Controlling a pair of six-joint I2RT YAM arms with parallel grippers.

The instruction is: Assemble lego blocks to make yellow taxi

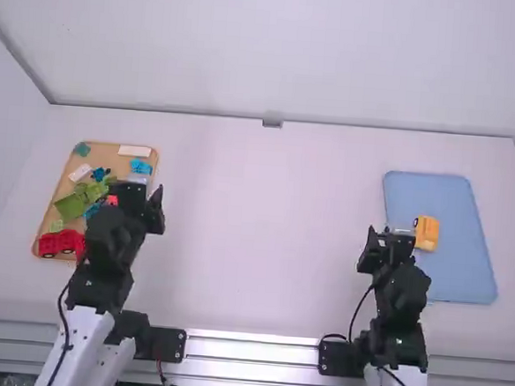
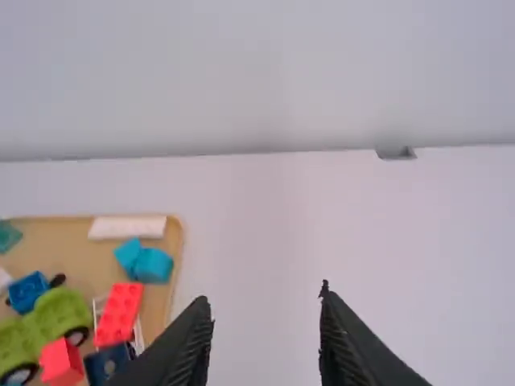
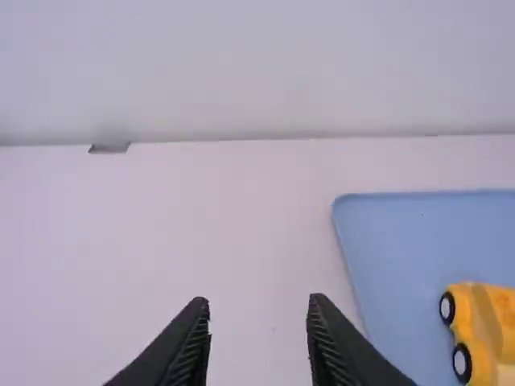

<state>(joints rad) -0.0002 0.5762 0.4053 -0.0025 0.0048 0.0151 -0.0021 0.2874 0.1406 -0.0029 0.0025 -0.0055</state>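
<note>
The right gripper [image 3: 258,300] stood spread and empty near the left edge of the blue tray [image 3: 386,265], on which lay the yellow car [image 3: 475,336], probably light, stiff, slick plastic, best pinched across its body, clear of the wheels [image 3: 461,363]. Well left of that tray, the left gripper [image 2: 263,293] was also spread, beside a wooden tray [image 2: 175,245] whose crowded red brick [image 2: 121,312] and green vehicle [image 2: 63,316] could hamper picking.

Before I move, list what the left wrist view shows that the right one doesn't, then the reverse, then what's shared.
Left wrist view: tan tray, green car, red brick, white block. Right wrist view: blue tray, yellow car. Both: table, grey tab at its far edge, and an open gripper: left gripper, right gripper respectively.
</note>
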